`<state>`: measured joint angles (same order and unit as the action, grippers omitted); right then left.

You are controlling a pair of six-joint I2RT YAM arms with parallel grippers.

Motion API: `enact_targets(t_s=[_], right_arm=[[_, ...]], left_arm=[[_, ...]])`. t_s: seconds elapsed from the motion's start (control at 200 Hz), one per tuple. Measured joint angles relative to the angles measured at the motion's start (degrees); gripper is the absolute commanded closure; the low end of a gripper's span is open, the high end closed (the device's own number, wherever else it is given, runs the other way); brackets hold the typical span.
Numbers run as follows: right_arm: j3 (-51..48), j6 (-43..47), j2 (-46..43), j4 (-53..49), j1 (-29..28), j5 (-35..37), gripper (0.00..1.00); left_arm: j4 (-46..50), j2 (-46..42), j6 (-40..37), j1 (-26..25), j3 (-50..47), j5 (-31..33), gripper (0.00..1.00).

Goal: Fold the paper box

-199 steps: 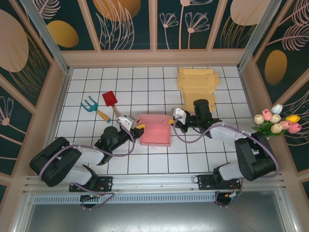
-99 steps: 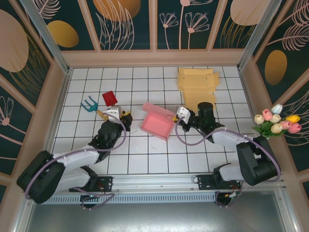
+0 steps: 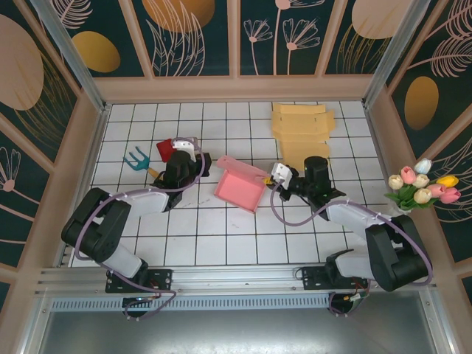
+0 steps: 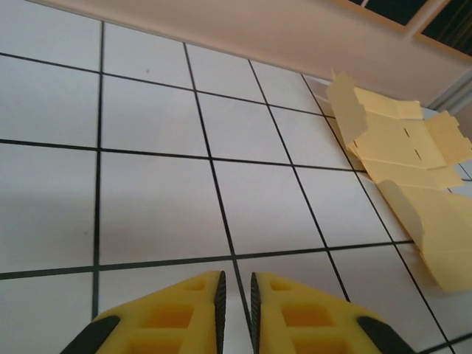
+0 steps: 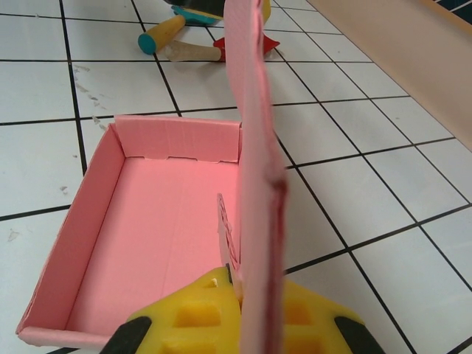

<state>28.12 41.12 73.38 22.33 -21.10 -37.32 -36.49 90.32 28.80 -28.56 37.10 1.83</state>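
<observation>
Holding the upright lid panel [image 5: 251,133] of the pink paper box [image 3: 237,193], the right gripper [image 5: 237,289] is clamped on its near edge. The box lies near the middle of the tiled table [image 3: 221,243]. The left gripper [image 4: 237,293] hangs to the left of it, nearly closed and empty. To fold well, I think the panel should turn slowly along its crease, while the left gripper presses the tray so it does not slide.
</observation>
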Motion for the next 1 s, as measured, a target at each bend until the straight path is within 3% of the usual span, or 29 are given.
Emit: enact_targets(t_s=[0.415,0.821,1.001], right_arm=[[-0.02,-0.59,0.0,1.14,-1.49,3.72,1.0],[-0.02,0.52,0.0,0.85,-2.47,6.03,1.0],[-0.02,1.18,0.0,-0.63,-3.3,6.1,1.0]], left_arm=[[1.66,3.08,-1.03,-2.75,0.11,-3.26,0.83],[6.93,2.95,-3.04,-2.82,1.27,3.32,0.81],[8.83,-0.46,-2.99,-0.17,-0.17,4.59,0.79]])
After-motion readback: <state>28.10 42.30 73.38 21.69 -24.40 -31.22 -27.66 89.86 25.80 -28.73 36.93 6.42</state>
